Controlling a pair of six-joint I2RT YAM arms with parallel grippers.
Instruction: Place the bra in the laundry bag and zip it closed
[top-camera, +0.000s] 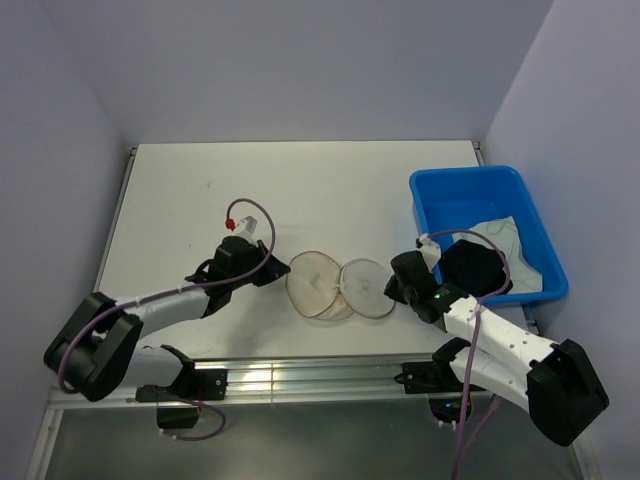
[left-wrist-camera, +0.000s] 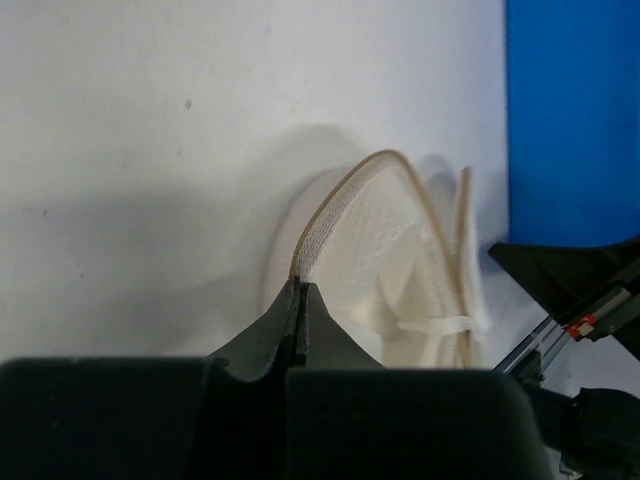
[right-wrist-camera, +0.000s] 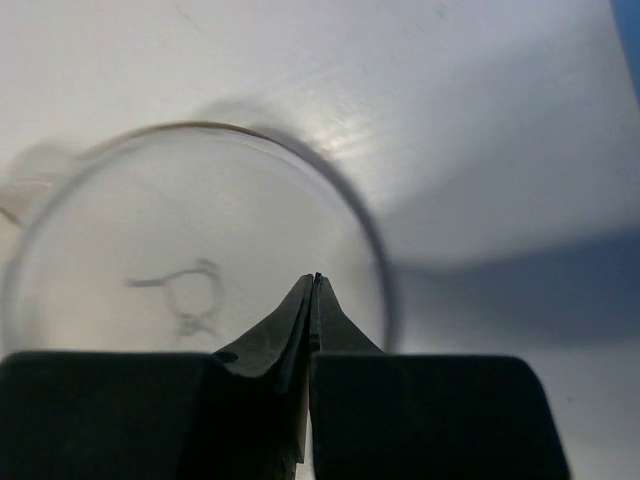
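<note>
The laundry bag (top-camera: 318, 285) lies open mid-table, a cream mesh pouch with its round lid (top-camera: 368, 287) flopped to the right. My left gripper (top-camera: 284, 272) is shut on the bag's left rim; in the left wrist view the jaws (left-wrist-camera: 300, 284) pinch the tan-edged mesh (left-wrist-camera: 365, 225) and hold it raised. My right gripper (top-camera: 392, 290) is shut at the lid's right edge. In the right wrist view its tip (right-wrist-camera: 316, 278) sits over the translucent lid (right-wrist-camera: 150, 220) near the dark mark (right-wrist-camera: 190, 295); nothing shows between the jaws. The bra (top-camera: 505, 240), black cloth, lies in the blue bin.
The blue plastic bin (top-camera: 465, 178) stands at the right edge of the table, just behind my right arm, and shows in the left wrist view (left-wrist-camera: 570, 110). Grey walls close in the table on the left, back and right.
</note>
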